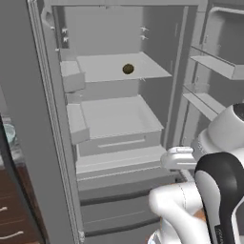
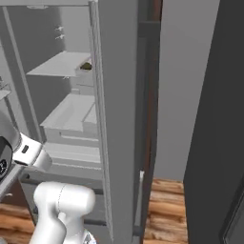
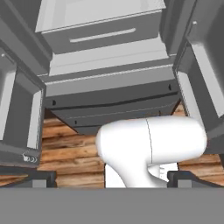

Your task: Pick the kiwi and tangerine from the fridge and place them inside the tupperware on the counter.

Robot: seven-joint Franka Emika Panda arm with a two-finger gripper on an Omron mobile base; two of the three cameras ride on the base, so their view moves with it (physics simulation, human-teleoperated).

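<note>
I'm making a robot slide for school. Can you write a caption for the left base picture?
Open fridge with a kiwi on its upper shelf, the robot's white arm waiting below.

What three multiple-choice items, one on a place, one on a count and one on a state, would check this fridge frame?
1. Where does the kiwi lie?
A. on the upper shelf of the fridge
B. in a door rack
C. on the wooden floor

2. How many fruits show on that upper shelf?
A. none
B. one
C. three

3. In what state are the fridge doors?
A. both shut
B. open, the inside showing
C. taken off

Answers: 1 A, the dark brown fruit sits on the top shelf in both base views. 2 B, the kiwi alone lies there. 3 B, shelves, drawers and door racks are all exposed.
</note>
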